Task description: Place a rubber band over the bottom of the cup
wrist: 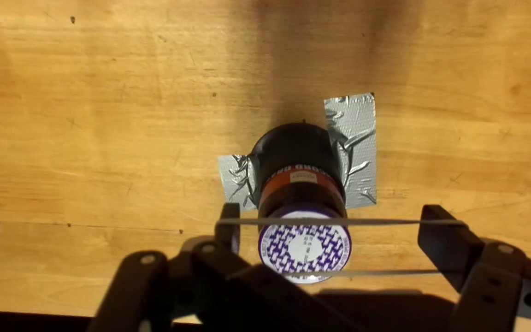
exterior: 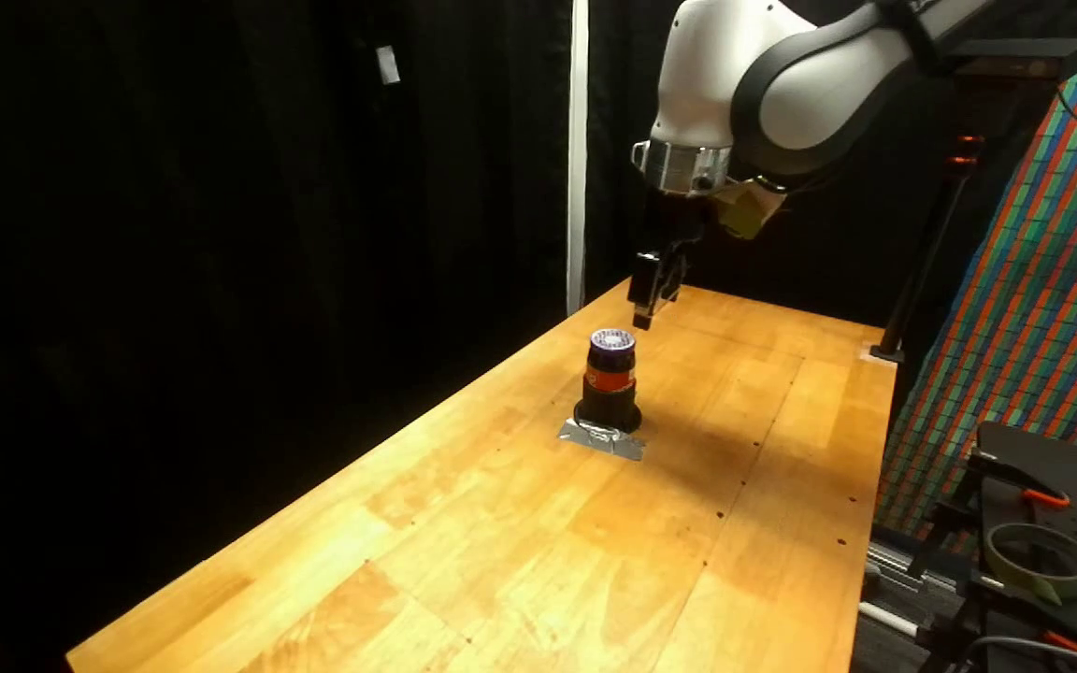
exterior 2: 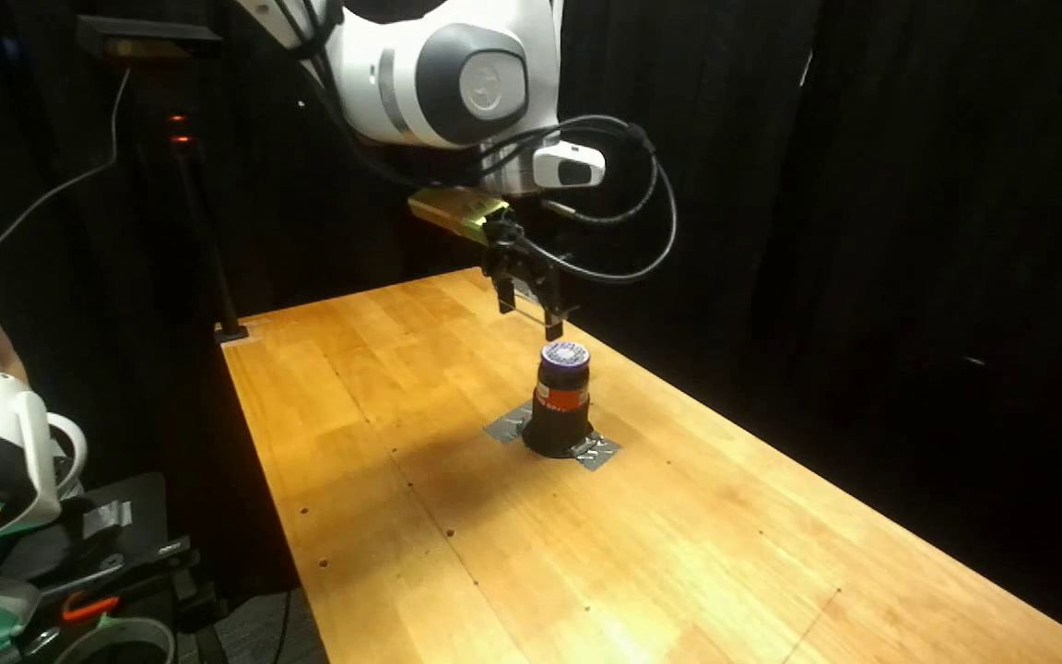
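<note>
The cup is a small dark cylinder with an orange-red band and a purple-and-white patterned top. It stands upright on the table in both exterior views (exterior: 611, 379) (exterior 2: 561, 398); its lower part is black. In the wrist view the cup (wrist: 303, 184) lies between the fingers, nearer the left one. My gripper (wrist: 332, 221) is open, also in both exterior views (exterior: 657, 305) (exterior 2: 529, 321), above and a little behind the cup, apart from it. A thin rubber band (wrist: 385, 222) is stretched around both fingers. Its two strands cross over the cup's top in the wrist view.
Grey tape strips (exterior: 602, 439) (exterior 2: 597, 452) (wrist: 360, 147) hold the black base to the wooden table (exterior: 501, 561). A black post (exterior: 922, 252) stands at the table's far corner. A dark side cart with a tape roll (exterior: 1041, 558) stands beside the table.
</note>
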Robot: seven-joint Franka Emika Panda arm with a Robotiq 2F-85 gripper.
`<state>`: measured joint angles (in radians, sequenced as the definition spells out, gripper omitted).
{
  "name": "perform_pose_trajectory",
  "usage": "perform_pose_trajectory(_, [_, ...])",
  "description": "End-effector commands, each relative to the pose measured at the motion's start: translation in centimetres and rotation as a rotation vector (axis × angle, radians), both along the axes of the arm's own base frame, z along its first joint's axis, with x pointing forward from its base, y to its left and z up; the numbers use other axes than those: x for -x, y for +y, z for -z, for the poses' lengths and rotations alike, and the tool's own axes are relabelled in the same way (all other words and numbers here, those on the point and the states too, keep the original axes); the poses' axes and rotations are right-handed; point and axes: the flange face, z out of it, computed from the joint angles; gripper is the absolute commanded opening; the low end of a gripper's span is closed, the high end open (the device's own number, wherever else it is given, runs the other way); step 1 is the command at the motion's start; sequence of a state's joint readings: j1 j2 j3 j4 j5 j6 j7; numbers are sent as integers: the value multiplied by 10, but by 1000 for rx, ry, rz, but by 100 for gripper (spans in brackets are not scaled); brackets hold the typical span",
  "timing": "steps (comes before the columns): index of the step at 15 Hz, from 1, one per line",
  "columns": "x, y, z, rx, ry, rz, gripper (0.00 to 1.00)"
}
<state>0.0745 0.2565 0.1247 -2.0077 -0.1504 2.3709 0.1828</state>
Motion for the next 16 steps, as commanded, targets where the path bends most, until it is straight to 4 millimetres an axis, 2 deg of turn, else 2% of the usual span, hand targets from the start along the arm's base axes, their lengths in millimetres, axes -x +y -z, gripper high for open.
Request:
perform_pose_trajectory(1, [-51,4,18,-22,-35,19,100])
perform_pose_trajectory(7, [-93,7,40,-38,-52,47,100])
perform_pose_trajectory(11, [-106,4,55,-29,-42,50,100])
perform_pose_trajectory(16, [-108,-2,73,-33,36,54,100])
